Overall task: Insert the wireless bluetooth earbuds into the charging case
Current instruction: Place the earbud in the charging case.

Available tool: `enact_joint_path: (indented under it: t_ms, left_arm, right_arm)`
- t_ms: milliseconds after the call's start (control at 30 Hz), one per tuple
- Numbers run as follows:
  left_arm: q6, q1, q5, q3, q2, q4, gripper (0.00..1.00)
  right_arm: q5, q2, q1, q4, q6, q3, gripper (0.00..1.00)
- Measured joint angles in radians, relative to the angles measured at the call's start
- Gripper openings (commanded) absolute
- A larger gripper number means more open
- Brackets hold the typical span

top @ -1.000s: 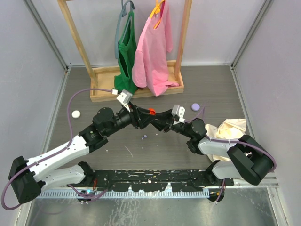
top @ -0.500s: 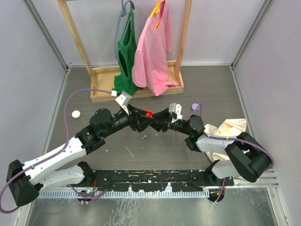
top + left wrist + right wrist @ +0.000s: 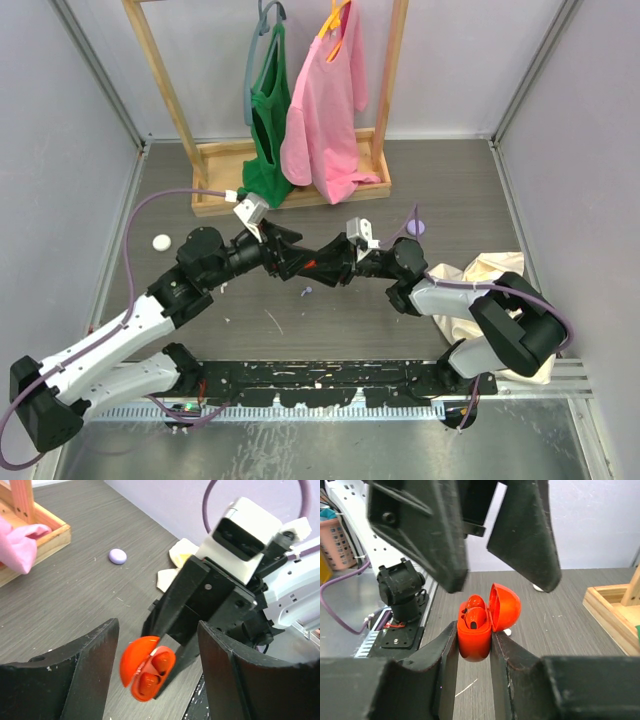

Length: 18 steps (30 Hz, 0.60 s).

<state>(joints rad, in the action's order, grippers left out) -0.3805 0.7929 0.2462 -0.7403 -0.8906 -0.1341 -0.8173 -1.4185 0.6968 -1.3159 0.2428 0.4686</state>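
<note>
Case: a red-orange case point(image 3: 502, 605) with its lid hinged open, held up off the table point(image 3: 460, 180) at the point where the two arms meet.
Right gripper: the right gripper point(image 3: 473, 636) has its jaws clamped on the lower half of the case, one finger on each side. The lid is left free.
Left gripper: the left gripper point(image 3: 159, 629) has its jaws spread wide and holds nothing. Its fingers flank the case's open mouth without touching it.
Inside the case: two rounded red-orange shapes sit side by side. These look like seated buds.
Bud: one tiny lavender bud point(image 3: 307, 291) lies on the table just on the near side of the case, under the grippers. A second one cannot be found in any view.
Lavender disc: the lavender disc point(image 3: 416, 227) lies on the table well apart from the case, towards the right arm's side. It is much larger than the bud and is not part of the task.
Step in hand: probably presenting the open case so the left gripper can work with it. The task looks nearly done, since two red-orange buds already sit in the case.
Doing it well: the right jaws should keep the case level with its mouth up and stay clear of the lid. The left gripper should stay up at the held case, finish seating the red-orange buds there, and leave the lavender bud on the table.
Risk: the red-orange buds are small and could easily slip out or be flicked away from the case.
</note>
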Motion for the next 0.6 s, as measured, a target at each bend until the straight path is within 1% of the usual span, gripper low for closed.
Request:
enact_joint_path:
  t_ms: [167, 333, 600]
  left_arm:
    - [0.001, -0.024, 0.013, 0.0, 0.008, 0.031, 0.7]
    - [-0.004, -0.035, 0.008, -0.001, 0.042, 0.076, 0.77]
    - [-0.054, -0.053, -0.026, -0.07, 0.084, 0.23, 0.83]
  right_arm:
    - [-0.035, 0.0, 0.002, -0.008, 0.011, 0.005, 0.01]
    - [-0.039, 0.0, 0.001, -0.008, 0.015, 0.005, 0.01]
    - [-0.032, 0.0, 0.0, -0.024, 0.016, 0.005, 0.01]
